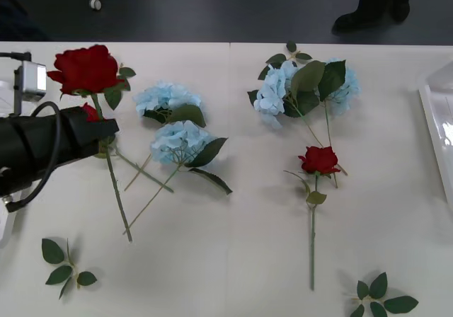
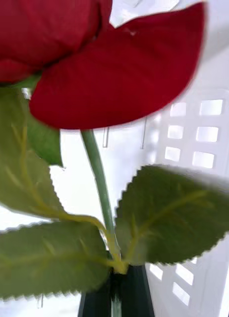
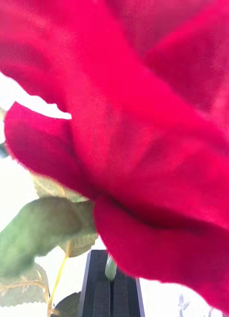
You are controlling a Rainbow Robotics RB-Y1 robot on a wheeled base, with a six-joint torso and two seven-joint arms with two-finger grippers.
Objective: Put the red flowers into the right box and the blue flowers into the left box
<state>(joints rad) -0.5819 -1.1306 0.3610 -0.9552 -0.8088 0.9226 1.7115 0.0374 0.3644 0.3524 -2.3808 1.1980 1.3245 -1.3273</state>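
My left gripper (image 3: 110, 290) has its black fingers shut on the green stem of a red flower (image 3: 144, 129), whose bloom is close in front of them. In the front view the left gripper (image 1: 110, 129) sits at the table's left, over the stem of a large red rose (image 1: 85, 69). My right gripper (image 2: 116, 297) is shut on the stem of another red rose (image 2: 94, 54), held over the slotted white right box (image 2: 194, 133). A further red rose (image 1: 320, 160) lies right of centre. Blue flowers lie in two pairs (image 1: 177, 141) (image 1: 277, 87). The right box (image 1: 435, 112) and left box (image 1: 4, 225) show at the table's edges.
Loose green leaf sprigs lie near the front edge at the left (image 1: 64, 264) and at the right (image 1: 382, 299). Long thin stems lie left and right of the table's middle. A person's shoes (image 1: 375, 9) and a chair wheel (image 1: 94, 4) are on the dark floor beyond the table.
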